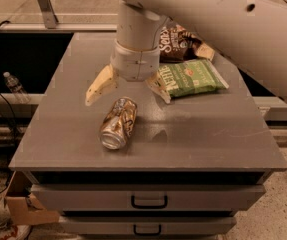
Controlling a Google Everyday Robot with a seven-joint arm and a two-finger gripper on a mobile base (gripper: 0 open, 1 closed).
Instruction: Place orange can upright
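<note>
The orange can (118, 123) lies on its side on the grey cabinet top (58, 134), its silver end facing the front edge. My gripper (128, 97) hangs just above and behind the can, open, with one pale finger (99, 87) to the can's left and the other finger (159, 88) to its right. The fingers straddle the can's far end without touching it. The gripper holds nothing.
A green chip bag (194, 77) lies just right of the gripper and a brown chip bag (179, 40) behind it. My arm covers the upper right. Drawers with handles (149, 202) are below the top. A plastic bottle (14, 86) lies at the left.
</note>
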